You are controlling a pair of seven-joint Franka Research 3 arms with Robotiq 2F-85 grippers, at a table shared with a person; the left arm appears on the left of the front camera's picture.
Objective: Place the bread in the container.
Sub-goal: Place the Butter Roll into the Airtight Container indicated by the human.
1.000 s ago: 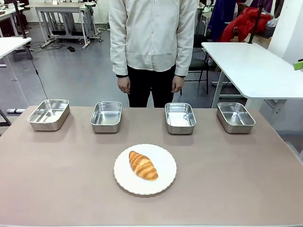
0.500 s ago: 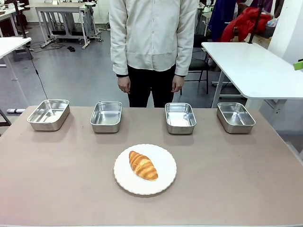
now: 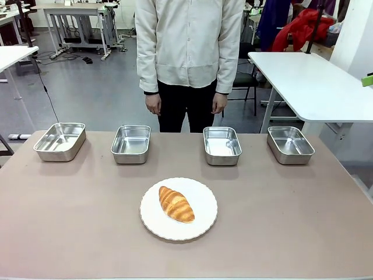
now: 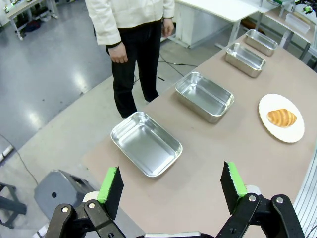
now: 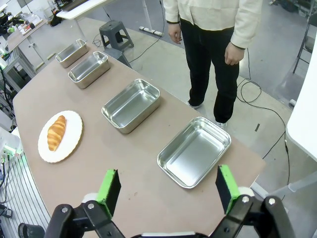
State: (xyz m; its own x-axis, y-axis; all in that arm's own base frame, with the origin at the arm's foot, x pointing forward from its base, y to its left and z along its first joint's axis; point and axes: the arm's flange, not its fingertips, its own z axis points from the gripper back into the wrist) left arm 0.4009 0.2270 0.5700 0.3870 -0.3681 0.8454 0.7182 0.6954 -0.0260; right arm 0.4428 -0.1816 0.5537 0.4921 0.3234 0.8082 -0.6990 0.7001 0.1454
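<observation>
Left gripper (image 4: 172, 186) and right gripper (image 5: 167, 187), both black two-finger tools with green pads, stand with jaws spread wide and nothing between them; each hangs high above one end of the tan tabletop (image 3: 291, 227), the left over the table's left end, the right over its right end near the corner; the golden-brown ridged croissant (image 3: 176, 204) lies slantwise on the round white scalloped plate (image 3: 205, 210), well inside its rim, in the middle of the table on the robot's side; bare tabletop lies open all round the plate, out to the near edge and both side edges; four small shiny stainless-steel rectangular trays sit in a row along the far edge, all empty and well apart from each other: the far-left tray (image 3: 60, 141), the inner-left tray (image 3: 131, 143), the inner-right tray (image 3: 222, 145) and the far-right tray (image 3: 290, 144); which one is the intended container cannot be told; the plate faces the gap between the two inner trays; a person in a cream jacket stands beyond the far edge, hands (image 3: 153, 105) hanging down, clear of the table.
</observation>
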